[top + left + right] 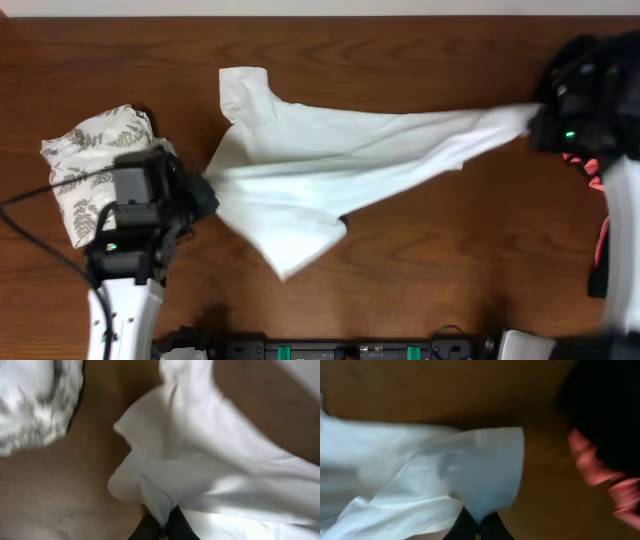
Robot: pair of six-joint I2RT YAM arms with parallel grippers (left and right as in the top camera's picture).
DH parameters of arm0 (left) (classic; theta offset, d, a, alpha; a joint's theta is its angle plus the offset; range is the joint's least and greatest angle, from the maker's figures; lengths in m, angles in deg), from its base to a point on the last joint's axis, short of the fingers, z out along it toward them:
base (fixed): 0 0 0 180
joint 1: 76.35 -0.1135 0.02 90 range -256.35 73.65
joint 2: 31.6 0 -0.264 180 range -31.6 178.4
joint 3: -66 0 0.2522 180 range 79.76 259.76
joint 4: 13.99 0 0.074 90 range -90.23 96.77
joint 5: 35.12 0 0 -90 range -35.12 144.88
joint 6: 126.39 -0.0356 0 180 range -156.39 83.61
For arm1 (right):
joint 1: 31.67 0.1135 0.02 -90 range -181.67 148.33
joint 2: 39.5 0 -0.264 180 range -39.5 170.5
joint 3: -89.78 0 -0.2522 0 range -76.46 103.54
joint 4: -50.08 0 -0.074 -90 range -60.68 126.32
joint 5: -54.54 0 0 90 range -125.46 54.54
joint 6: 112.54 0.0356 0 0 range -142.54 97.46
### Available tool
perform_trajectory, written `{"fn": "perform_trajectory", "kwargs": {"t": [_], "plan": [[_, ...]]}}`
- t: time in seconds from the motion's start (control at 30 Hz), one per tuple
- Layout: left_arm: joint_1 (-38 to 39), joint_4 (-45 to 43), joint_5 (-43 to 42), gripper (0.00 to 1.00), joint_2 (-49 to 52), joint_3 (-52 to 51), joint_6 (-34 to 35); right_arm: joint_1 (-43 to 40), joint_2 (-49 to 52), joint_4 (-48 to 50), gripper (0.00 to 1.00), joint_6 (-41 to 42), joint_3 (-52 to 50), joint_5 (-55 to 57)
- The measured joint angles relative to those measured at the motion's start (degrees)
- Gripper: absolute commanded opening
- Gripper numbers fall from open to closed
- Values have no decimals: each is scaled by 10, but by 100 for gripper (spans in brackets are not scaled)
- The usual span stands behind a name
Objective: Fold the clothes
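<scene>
A white T-shirt [330,160] is stretched across the wooden table between both arms. My left gripper [207,192] is shut on its left edge; in the left wrist view the white cloth [210,470] bunches into the dark fingers [180,527]. My right gripper [540,120] is shut on the shirt's far right end, and the right wrist view shows a flap of white fabric [490,475] pinched between its fingers [465,530]. One sleeve [243,88] lies toward the back.
A leaf-print garment [95,160] lies bunched at the left, partly under my left arm, and shows again in the left wrist view [35,400]. Black [600,60] and coral-pink [597,180] garments lie at the right edge, seen also as black cloth [605,410] and pink cloth [600,467].
</scene>
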Motion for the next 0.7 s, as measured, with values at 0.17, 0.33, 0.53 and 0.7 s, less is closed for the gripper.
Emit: {"fn": "perform_trajectory", "kwargs": {"t": [0.17, 0.33, 0.53, 0.7], "plan": [[0, 37, 0, 6, -4, 78, -13, 0, -87, -11, 1, 0, 27, 23], [0, 66, 0, 6, -4, 126, -21, 0, -115, -10, 1, 0, 27, 60], [0, 115, -5, 6, -4, 193, -22, -3, -133, -14, 1, 0, 37, 78], [0, 153, -17, 6, -13, 256, -26, -3, -144, -23, 1, 4, 75, 85]]}}
